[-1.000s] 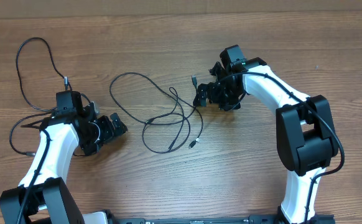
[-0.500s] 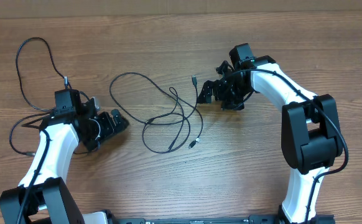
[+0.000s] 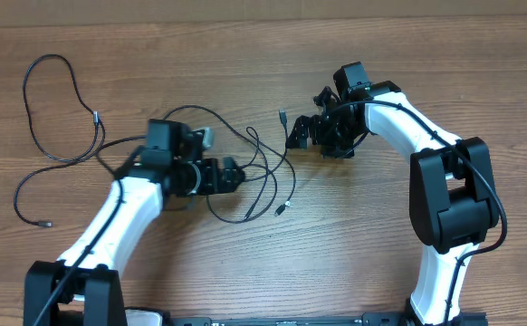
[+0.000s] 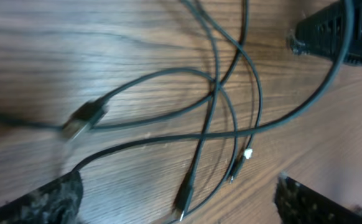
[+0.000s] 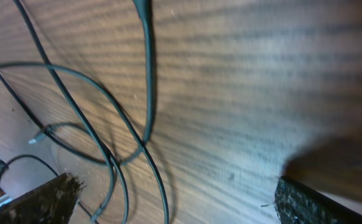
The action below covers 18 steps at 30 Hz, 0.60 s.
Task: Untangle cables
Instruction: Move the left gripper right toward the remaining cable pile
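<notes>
The tangled cables (image 3: 262, 174) lie in crossing loops at the middle of the table, with plug ends at the bottom right of the tangle. My left gripper (image 3: 236, 174) hovers open over the left part of the tangle. In the left wrist view the crossed cables (image 4: 215, 93) run between and ahead of its open gripper (image 4: 178, 208), with a blurred plug (image 4: 84, 118) on the left. My right gripper (image 3: 301, 136) stands open just right of the tangle, and in its own view the cables (image 5: 147, 81) lie left of centre. Neither gripper holds anything.
A separate thin black cable (image 3: 42, 109) loops across the far left of the table, one plug end (image 3: 95, 116) near its middle and another end (image 3: 46, 223) lower down. The wooden table's (image 3: 245, 54) back edge runs along the top.
My left arm has swung right, from the left side of the table to over the tangle. The right arm drew back slightly to the right, then held still.
</notes>
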{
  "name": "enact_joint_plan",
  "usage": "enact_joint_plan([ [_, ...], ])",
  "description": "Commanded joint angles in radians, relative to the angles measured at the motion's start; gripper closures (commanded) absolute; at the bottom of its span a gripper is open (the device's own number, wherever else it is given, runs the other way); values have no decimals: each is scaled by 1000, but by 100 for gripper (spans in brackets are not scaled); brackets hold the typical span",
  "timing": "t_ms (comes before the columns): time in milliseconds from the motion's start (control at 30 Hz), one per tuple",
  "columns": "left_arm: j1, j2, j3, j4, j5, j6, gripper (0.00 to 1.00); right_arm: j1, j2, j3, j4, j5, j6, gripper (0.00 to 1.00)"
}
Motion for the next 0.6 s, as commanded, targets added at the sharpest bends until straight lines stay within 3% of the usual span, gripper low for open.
enact_joint_plan([
  [0,-74,7,-5,33,-140,15,0,-1,3,26,27,-9,2,0],
  [333,-217,9,-5,138,-394,13,1,8,3,25,53,-8,2,0],
  [567,-226,9,-5,234,-423,12,0,9,4,25,64,-9,2,0],
])
